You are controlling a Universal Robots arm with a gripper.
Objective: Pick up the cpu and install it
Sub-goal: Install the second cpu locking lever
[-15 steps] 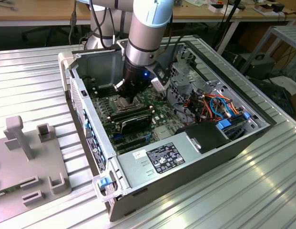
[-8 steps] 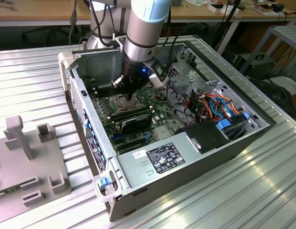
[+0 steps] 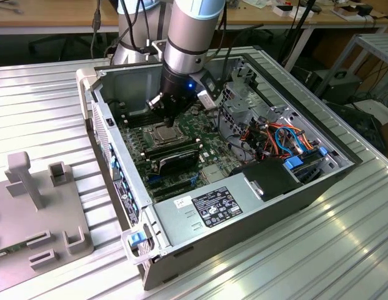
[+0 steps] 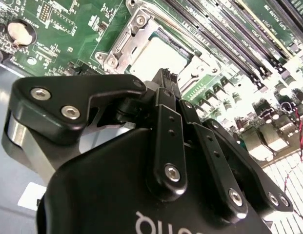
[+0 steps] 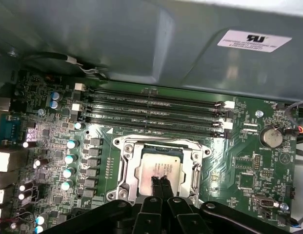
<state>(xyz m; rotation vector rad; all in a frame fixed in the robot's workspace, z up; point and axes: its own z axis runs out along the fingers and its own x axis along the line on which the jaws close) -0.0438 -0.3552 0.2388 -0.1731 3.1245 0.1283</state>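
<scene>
The cpu [image 5: 158,170] already lies in its socket frame [image 5: 123,168], the pincer [image 5: 160,183] pressed together, empty, poised just above it.

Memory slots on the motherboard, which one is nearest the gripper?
The slot right beside the socket frame, where the gripper is over the cpu; the other three lie farther off, toward the case wall.

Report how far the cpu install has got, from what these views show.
Done, by the look of it: the cpu lies inside the socket frame on the motherboard. In hand: nothing; the gripper hangs over the chip, fingers together. Left: whether the chip is fully seated cannot be told.
</scene>
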